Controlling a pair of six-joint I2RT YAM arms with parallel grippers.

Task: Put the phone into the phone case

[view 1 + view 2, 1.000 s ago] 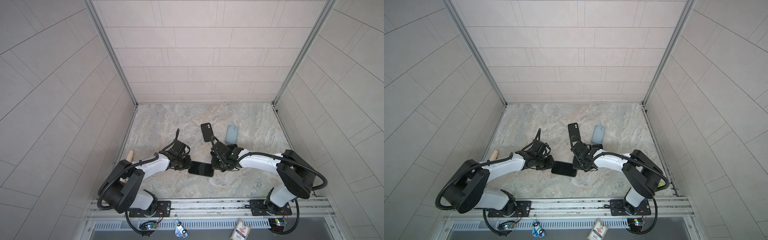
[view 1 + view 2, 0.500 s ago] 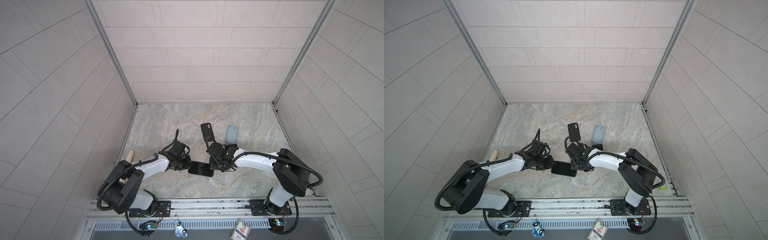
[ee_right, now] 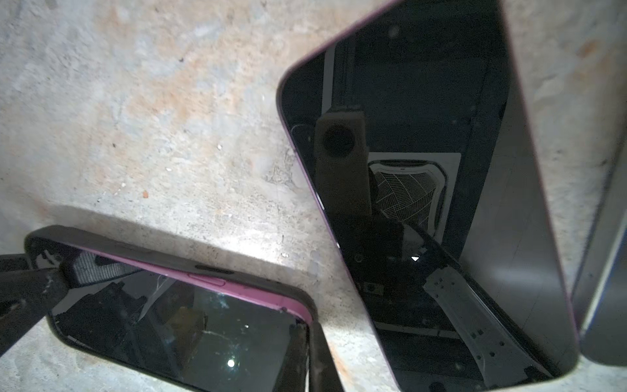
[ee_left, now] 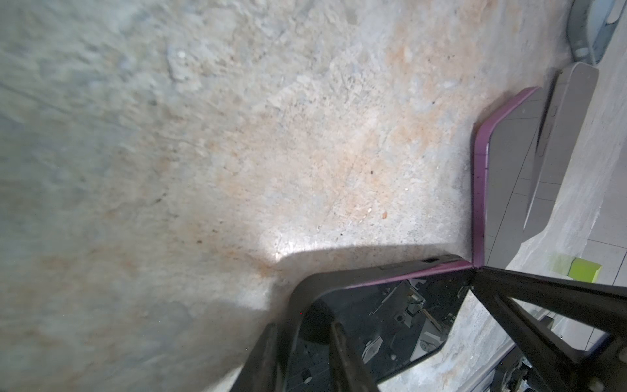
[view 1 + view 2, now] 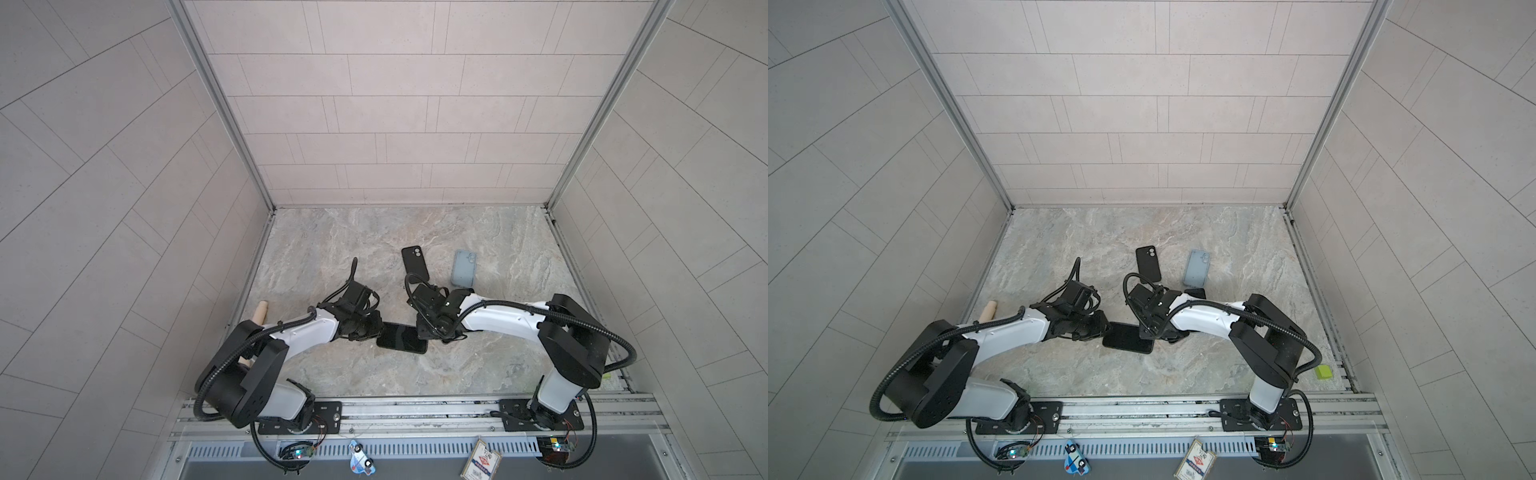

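The phone [image 5: 401, 337] lies screen up near the front middle of the marble tabletop [image 5: 332, 249]. It sits in the black phone case [image 4: 390, 272], and along one long side its purple edge shows above the case wall. The left gripper [image 5: 374, 328], its jaws narrowly parted, pinches the case's left end. The right gripper [image 5: 424, 331], its jaws pressed together, rests its tip on the phone's right-hand far corner. A second phone [image 3: 424, 203], also purple-rimmed, lies just beside, under the right arm.
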